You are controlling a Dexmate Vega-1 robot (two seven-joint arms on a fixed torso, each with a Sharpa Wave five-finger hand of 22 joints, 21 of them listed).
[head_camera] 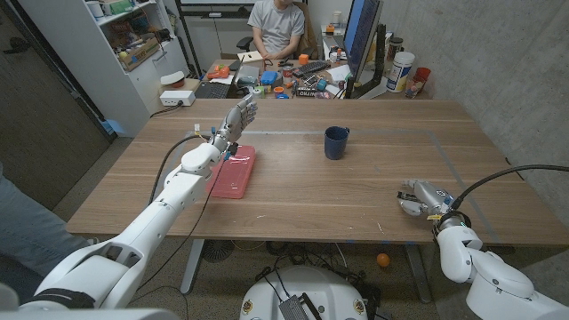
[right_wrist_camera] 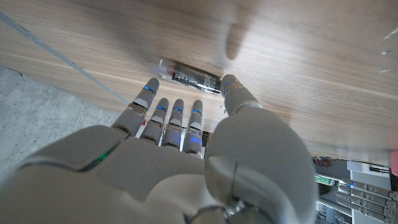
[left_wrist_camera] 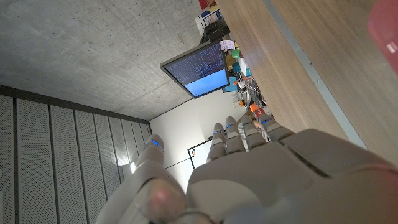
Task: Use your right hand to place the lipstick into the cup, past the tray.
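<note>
Barely started: the lipstick [right_wrist_camera: 188, 77] lies on the bench [head_camera: 356, 191] near its right edge, right hand [head_camera: 420, 197] over it with fingers [right_wrist_camera: 166, 115] spread, not gripping yet (thumb just beside it). Cup [head_camera: 336, 142] waits mid-bench; left hand [head_camera: 238, 116] hangs loose over the tray [head_camera: 236, 173].

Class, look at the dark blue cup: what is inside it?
The dark blue cup stands upright on the wooden table. Its inside looks dark; the bottom cannot be seen, so its contents cannot be told.
</note>
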